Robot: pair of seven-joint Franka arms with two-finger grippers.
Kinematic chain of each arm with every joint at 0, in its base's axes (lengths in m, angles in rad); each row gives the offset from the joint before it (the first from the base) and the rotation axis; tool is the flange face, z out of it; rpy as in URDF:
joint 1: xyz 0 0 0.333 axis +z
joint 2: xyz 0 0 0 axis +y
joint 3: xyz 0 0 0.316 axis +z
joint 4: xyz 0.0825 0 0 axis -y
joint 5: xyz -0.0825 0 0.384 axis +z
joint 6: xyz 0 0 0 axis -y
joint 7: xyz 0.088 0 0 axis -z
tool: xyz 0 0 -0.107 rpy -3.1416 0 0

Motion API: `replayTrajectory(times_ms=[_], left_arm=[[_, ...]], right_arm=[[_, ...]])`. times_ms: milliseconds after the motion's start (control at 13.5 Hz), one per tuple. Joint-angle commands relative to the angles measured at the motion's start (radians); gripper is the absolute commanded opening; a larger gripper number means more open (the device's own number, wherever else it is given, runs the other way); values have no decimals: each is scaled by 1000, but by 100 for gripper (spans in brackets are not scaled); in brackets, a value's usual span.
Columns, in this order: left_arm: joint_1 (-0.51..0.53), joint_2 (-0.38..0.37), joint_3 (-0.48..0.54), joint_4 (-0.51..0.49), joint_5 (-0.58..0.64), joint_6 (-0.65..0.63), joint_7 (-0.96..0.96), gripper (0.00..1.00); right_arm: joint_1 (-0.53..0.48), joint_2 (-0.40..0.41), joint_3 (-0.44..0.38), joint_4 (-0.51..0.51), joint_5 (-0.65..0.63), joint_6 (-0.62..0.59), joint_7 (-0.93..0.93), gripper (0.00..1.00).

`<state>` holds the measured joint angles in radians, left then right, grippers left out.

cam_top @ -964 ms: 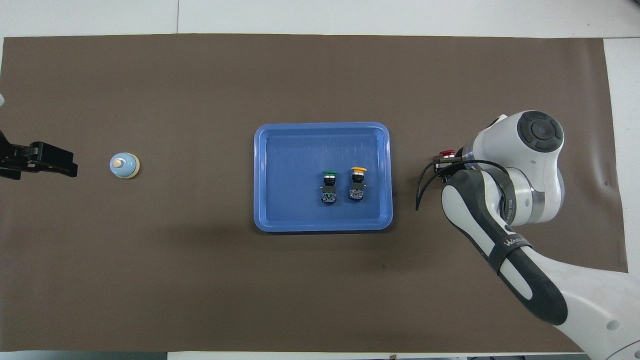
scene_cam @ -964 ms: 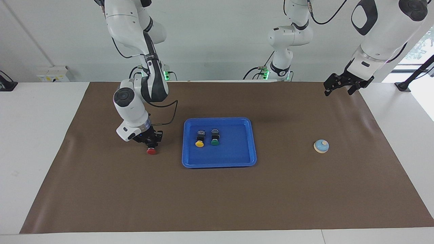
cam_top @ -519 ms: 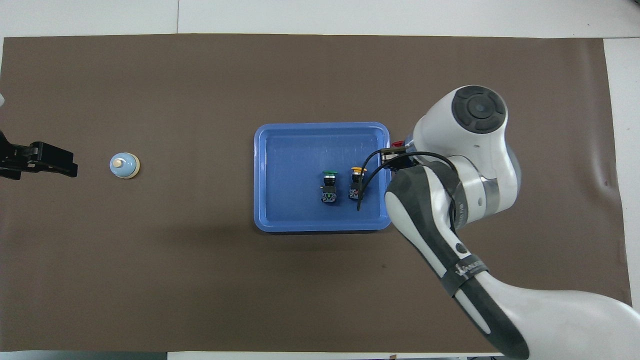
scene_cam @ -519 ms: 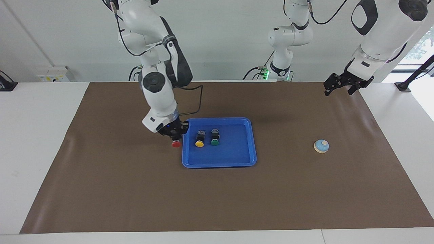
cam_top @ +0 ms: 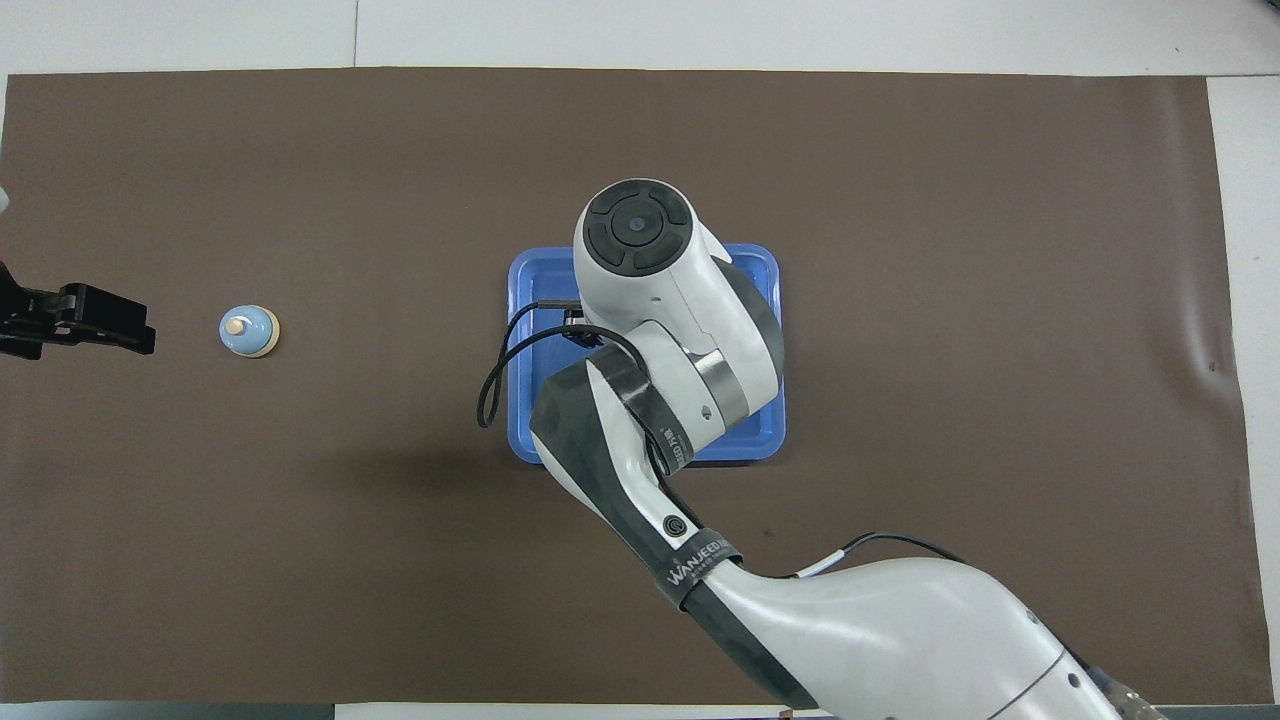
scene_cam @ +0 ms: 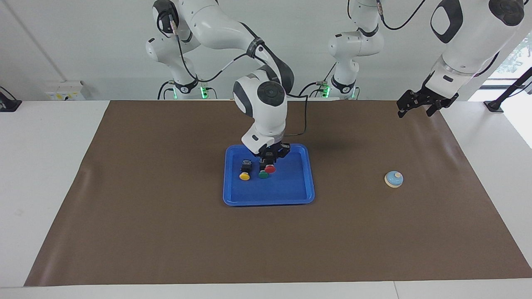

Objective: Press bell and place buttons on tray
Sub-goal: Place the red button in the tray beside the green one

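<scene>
My right gripper (scene_cam: 270, 160) hangs over the blue tray (scene_cam: 291, 195), clamped on the red button (scene_cam: 270, 169), and my own arm covers most of the tray from overhead. Inside the tray lie the yellow button (scene_cam: 245, 175) and, beside it, the green button (scene_cam: 263, 175), directly under the red one. The bell (scene_cam: 394, 179) sits on the brown mat (scene_cam: 166, 232), well apart from the tray toward my left arm's end. My left gripper (scene_cam: 419, 101) waits raised above that end, fingers apart.
</scene>
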<state>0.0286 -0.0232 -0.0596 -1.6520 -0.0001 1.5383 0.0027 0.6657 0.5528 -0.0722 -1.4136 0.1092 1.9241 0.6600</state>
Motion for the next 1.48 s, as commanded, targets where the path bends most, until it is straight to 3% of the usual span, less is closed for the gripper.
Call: replayTrajectory(times_ms=[0, 297, 371, 445, 519, 593, 890, 1113, 1409], left_arm=[[-9, -6, 9, 6, -8, -3, -3, 100], [-7, -6, 9, 6, -8, -4, -3, 100], [-9, -6, 9, 6, -8, -4, -3, 100], [-9, -6, 9, 6, -8, -4, -3, 100], [-9, -6, 9, 6, -8, -4, -3, 100], [-9, -6, 9, 6, -8, -4, -3, 100], [-7, -6, 9, 6, -8, -4, -3, 100], [-9, -6, 9, 6, -8, -4, -3, 100], [-9, -6, 9, 6, -8, -4, -3, 100]], right_arm=[[27, 56, -3, 45, 30, 15, 26, 0], [54, 75, -3, -14, 29, 93, 76, 0], [57, 75, -3, -34, 29, 111, 76, 20], [58, 73, -3, -56, 29, 139, 78, 52], [63, 70, -3, -80, 27, 163, 78, 92], [63, 68, -3, -91, 27, 173, 78, 100], [51, 32, -14, -29, 11, 55, 78, 100], [2, -88, -60, -39, -17, -6, 14, 100], [-142, -256, -67, -68, -49, -112, -184, 100]])
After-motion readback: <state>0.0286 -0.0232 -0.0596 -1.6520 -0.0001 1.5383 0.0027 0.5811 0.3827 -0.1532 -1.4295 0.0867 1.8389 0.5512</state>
